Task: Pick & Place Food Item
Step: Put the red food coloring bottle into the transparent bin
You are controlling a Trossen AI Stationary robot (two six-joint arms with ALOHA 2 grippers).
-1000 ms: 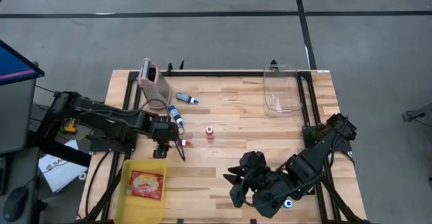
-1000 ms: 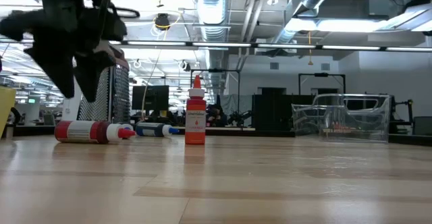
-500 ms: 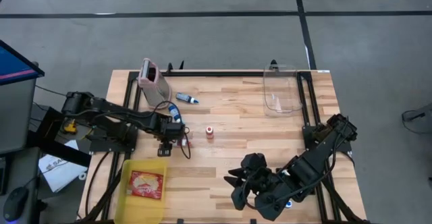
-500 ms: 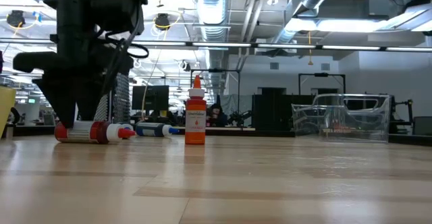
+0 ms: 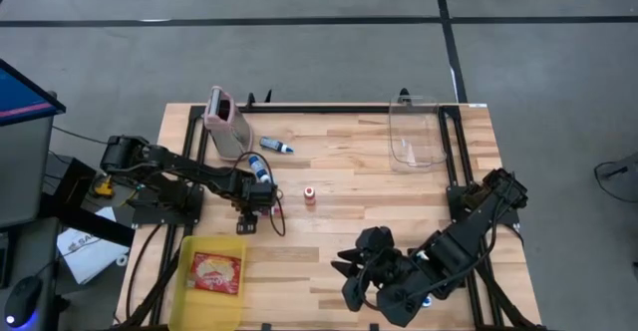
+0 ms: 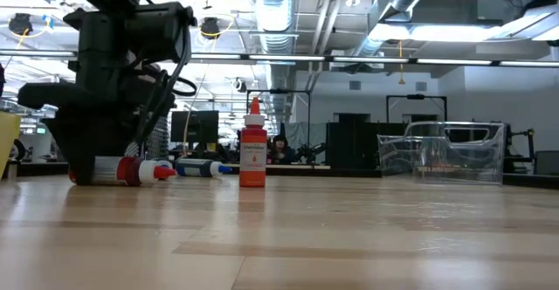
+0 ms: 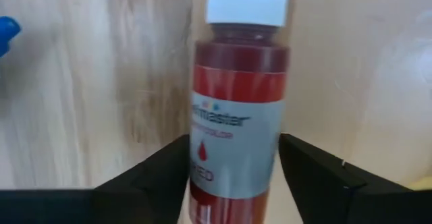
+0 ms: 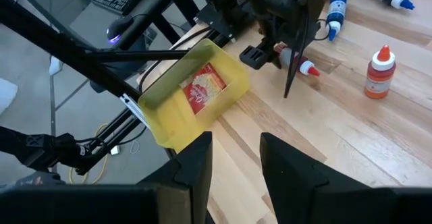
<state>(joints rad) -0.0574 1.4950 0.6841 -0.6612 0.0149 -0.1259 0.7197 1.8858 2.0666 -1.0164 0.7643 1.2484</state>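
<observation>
A small bottle of red food colouring with a white cap lies on its side on the wooden table; its cap end shows in the low view. My left gripper points down over it, low at the table. Its fingers are open and stand on either side of the bottle's body. My right gripper hangs open and holds nothing, high over the table's near right part. My left gripper comes from above, its fingers lying across the bottle at the labelled middle of its body. They stand close against both sides. I cannot tell whether they touch. The bottle lies flat on the table.
An upright orange-red bottle stands just right of the left gripper. Two blue-capped bottles lie beyond it, by a pale pink container. A yellow bin with a packet sits near left. A clear tub stands far right.
My left gripper has come down and a little toward the table's right edge, from above the lying red bottle to table height, its fingers now on either side of it. The bottle has stayed where it lay.
</observation>
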